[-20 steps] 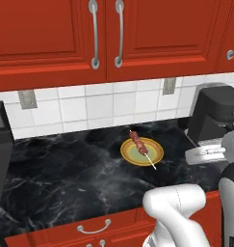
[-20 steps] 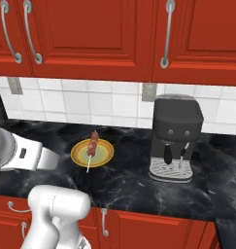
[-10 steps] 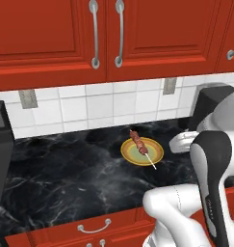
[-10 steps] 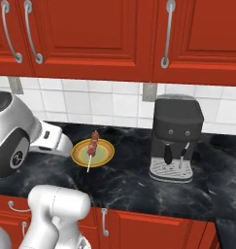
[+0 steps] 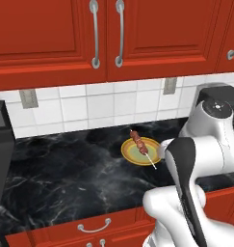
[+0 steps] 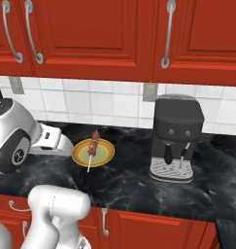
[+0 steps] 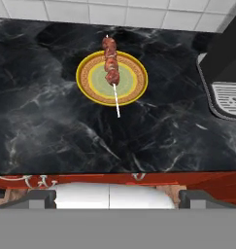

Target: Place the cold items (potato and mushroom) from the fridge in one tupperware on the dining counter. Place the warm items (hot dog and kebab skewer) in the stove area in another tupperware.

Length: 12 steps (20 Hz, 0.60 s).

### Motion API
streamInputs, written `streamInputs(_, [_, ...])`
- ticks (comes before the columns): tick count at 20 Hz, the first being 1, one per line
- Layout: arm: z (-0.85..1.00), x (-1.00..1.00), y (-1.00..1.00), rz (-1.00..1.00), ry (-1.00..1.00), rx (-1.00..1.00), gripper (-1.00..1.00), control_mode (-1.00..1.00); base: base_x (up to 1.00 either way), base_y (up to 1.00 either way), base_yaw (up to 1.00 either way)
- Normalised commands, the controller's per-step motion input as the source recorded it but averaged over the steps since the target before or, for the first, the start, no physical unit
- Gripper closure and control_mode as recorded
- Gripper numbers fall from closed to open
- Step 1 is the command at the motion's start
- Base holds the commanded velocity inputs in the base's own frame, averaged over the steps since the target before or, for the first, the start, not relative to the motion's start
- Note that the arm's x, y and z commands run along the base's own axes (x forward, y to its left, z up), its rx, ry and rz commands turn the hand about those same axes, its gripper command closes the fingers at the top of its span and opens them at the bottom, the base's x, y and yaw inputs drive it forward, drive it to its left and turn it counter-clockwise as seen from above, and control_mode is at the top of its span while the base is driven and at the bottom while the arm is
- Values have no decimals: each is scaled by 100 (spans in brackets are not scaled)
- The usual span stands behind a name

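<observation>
Kebab skewer of brown meat chunks on a pale stick [image 7: 111, 68] lies across a round yellow-rimmed plate [image 7: 135, 87] on the black marble worktop [image 7: 51, 126], left of the dark coffee machine [image 6: 176, 138]. The tool, jaws wide and empty, hangs above; a clean pick likely means straddling the meat across the stick. Fingertips show at the bottom edge of the hand view, and no tupperware is visible.

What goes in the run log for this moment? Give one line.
phase: approach | gripper: open, empty | target: kebab skewer on yellow plate, stick end over rim | nearby: coffee machine | counter
</observation>
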Motion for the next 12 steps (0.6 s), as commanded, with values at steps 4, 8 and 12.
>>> streamInputs(4, [-20, 49, 1, 0, 1, -1, -100, -100, 0, 0, 0])
streamInputs(8, [-33, 49, 0, 0, 4, 0, -100, -100, 0, 0, 0])
streamInputs(12, [-30, 47, 0, 1, 4, 0, -100, -100, 0, 0, 0])
